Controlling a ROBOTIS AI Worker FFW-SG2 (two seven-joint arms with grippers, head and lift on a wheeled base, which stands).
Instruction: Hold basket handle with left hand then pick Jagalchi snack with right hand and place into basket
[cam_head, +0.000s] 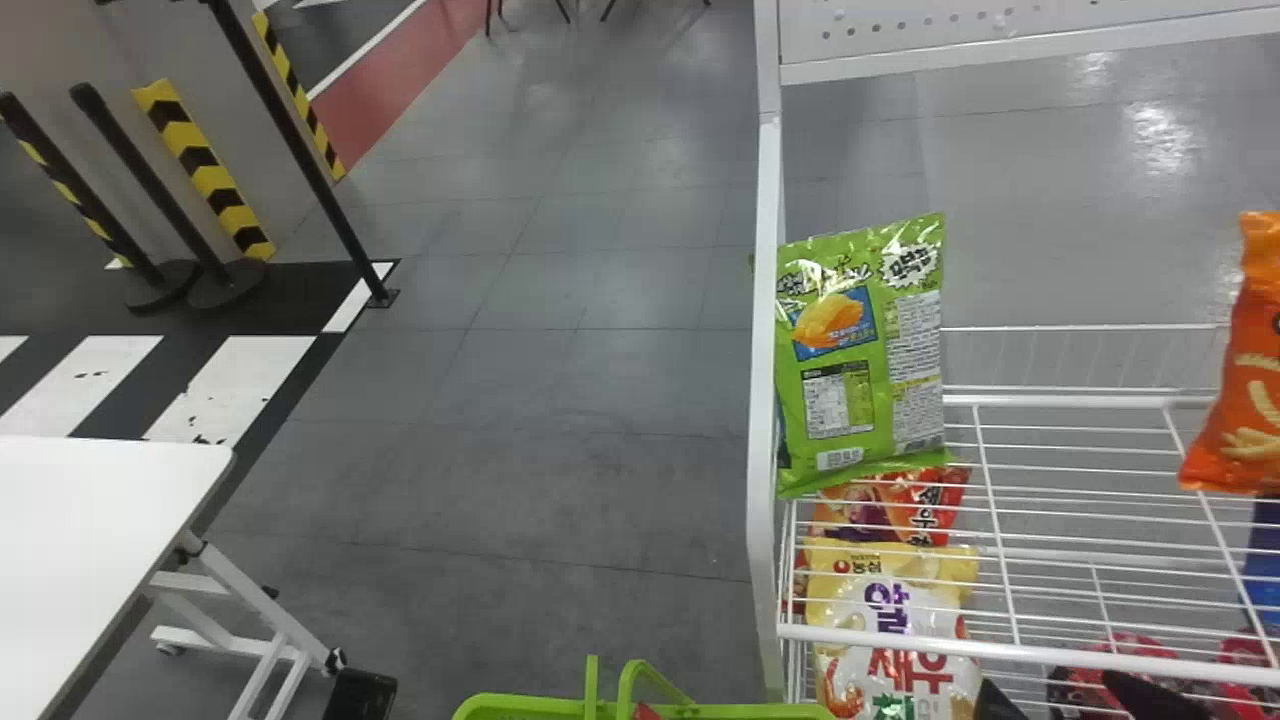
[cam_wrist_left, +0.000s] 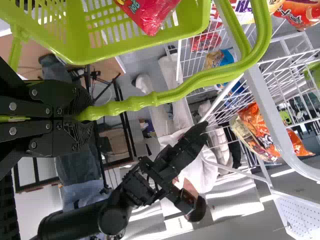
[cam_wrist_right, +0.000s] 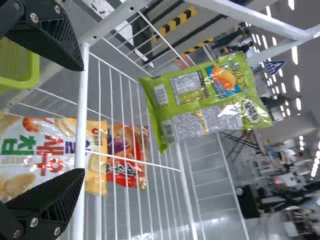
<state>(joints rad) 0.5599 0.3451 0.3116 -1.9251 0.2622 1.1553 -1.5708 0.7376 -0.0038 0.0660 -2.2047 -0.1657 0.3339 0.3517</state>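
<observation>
On the upper wire shelf (cam_head: 1010, 552), L end of the white rack (cam_head: 762, 400), here's my green snack bag (cam_head: 860, 350); grey tiled floor (cam_head: 560, 450) beyond, white table (cam_head: 100, 540) off L, striped posts (cam_head: 205, 170) up behind it. Bag's upright, long axis bottom-to-top w/ a slight tilt, top end up, label panel facing my head cam. R gripper (cam_head: 1072, 695) is low by the rack front, fingers wide apart, nothing btwn 'em. L gripper (cam_wrist_left: 84, 113) is clamped on the basket handle (cam_wrist_left: 200, 80); green basket (cam_head: 520, 708) hangs there w/ a red bag (cam_wrist_left: 150, 15) inside.
</observation>
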